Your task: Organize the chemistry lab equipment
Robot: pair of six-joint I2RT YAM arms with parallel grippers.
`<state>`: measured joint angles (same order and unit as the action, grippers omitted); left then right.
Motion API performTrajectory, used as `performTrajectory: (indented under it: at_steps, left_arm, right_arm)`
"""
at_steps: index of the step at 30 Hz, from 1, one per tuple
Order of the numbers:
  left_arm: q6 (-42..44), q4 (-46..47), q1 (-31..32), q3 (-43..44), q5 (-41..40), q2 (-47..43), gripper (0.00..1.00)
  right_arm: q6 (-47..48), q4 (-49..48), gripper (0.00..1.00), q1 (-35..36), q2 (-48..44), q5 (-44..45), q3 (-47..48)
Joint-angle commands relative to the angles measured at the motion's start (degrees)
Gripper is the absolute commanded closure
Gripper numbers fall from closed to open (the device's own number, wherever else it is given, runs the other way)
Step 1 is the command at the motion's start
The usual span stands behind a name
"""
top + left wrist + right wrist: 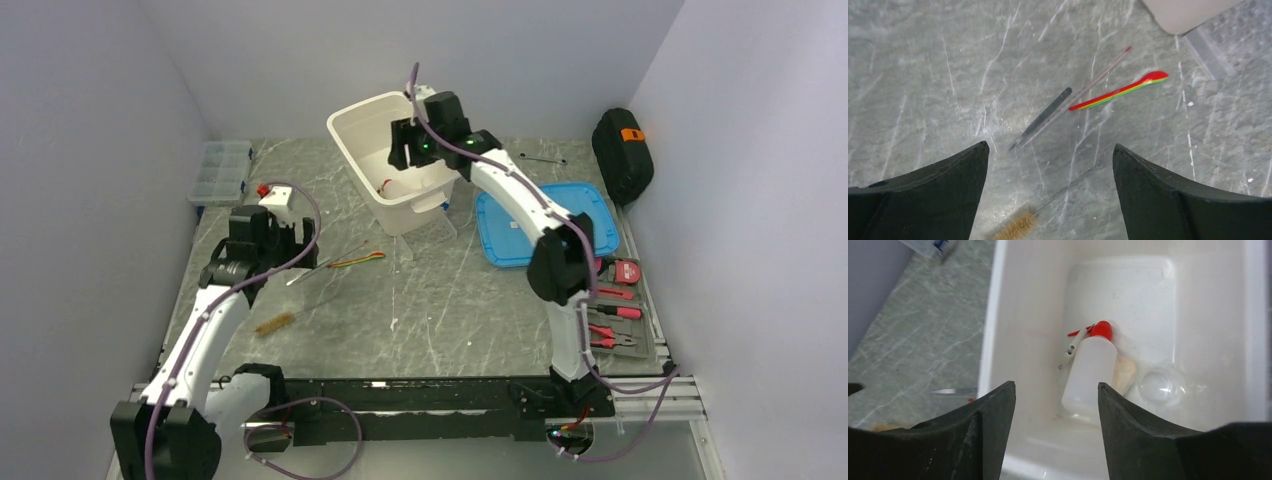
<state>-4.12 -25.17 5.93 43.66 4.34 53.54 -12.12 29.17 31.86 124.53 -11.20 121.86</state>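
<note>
The left jaws stand wide and empty over the surface (923,60), with the wire brush (1015,227) at the bottom of their view, its stem slanting up-right between them. Farther back, the right jaws hang part-open and empty above the squeeze bottle (1090,375) in the tub (993,340).

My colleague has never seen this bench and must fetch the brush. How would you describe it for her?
Start at the grey stone-patterned table and go to its left half, beside the left arm. The brush lies there, nearer the arms' bases than the striped spoon. Only it has a fuzzy tan head on a thin wire stem.
</note>
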Motion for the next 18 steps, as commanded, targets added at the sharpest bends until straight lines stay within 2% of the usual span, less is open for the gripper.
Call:
performTrajectory:
  at_steps: [1,6,9,13,17,18]
  left_arm:
    - [0.6,-2.1,-1.2,2.8,3.0,4.3,0.08]
    - [-0.9,-5.2,-0.5,2.7,3.4,10.6,0.2]
    - [-4.3,-7.2,1.3,2.3,0.7,12.1,0.17]
    - [-14.2,-7.8,-0.4,-1.8,0.0,9.0,0.1]
    - [-28.1,-9.1,-1.4,-6.6,-6.1,2.5,0.08]
    - [-31.9,-10.2,-1.4,-7.4,-8.2,0.6,0.1]
  right_arm:
    - [1.3,-7.1,0.36,0.0,-16.1,1.1,-10.7]
    - [0.7,-14.0,0.35,-0.4,-32.3,1.7,-29.4]
    - [0.6,-15.0,0.34,-1.1,-39.8,2.2,-36.8]
    - [0.6,-15.8,0.31,-1.8,-48.3,3.6,-44.4]
    - [0.3,-18.6,0.27,-2.6,-54.3,3.7,-50.1]
    - [0.4,-18.6,0.27,-2.9,-54.9,3.7,-50.6]
